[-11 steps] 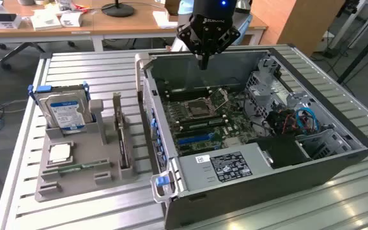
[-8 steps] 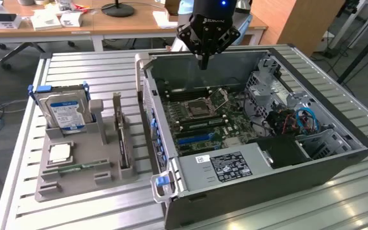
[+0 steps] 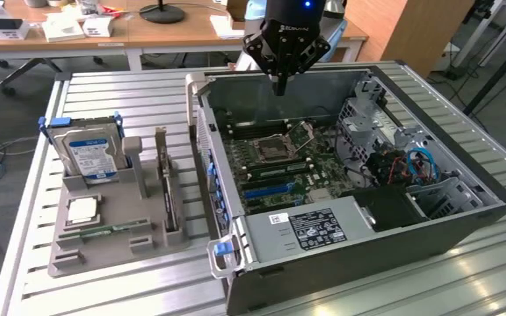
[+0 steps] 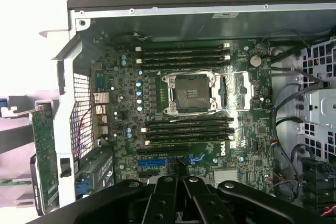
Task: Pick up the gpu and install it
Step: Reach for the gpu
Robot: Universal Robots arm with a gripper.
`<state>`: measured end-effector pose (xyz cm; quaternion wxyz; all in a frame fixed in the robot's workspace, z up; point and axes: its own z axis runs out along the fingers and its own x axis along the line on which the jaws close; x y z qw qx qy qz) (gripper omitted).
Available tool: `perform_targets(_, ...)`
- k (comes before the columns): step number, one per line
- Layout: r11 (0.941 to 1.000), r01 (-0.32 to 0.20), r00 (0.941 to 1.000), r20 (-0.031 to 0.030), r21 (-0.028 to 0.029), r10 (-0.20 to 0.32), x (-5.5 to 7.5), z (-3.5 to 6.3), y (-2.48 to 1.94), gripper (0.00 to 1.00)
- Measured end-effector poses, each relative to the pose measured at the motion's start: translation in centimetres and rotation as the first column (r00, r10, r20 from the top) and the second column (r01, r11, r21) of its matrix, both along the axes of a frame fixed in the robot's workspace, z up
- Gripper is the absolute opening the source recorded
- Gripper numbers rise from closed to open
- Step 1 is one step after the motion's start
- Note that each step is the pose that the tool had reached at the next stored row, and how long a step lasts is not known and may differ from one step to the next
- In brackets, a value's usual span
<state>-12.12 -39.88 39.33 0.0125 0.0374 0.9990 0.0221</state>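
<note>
Closest, my gripper (image 4: 178, 165) hangs pressed together and empty over the motherboard (image 4: 189, 98). The gpu (image 3: 167, 191), apparently the thin card upright in the tray (image 3: 103, 247), is not yet picked up; nothing installed.

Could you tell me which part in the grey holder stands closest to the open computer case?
The thin tan circuit card standing on edge; the silver hard drive sits farther away.

Green motherboard (image 4: 126, 103); silver, blue-label hard drive (image 3: 90, 155); black gripper (image 3: 281, 89).
</note>
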Motion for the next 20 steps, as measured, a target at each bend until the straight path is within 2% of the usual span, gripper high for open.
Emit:
perform_targets(6,1.0,0.0,1.0,0.0,-0.0001,0.0,-0.5,0.0,0.0,0.1)
perform_targets(20,1.0,0.001,1.0,0.0,0.0,-0.001,-3.8,-0.05,0.01,0.1)
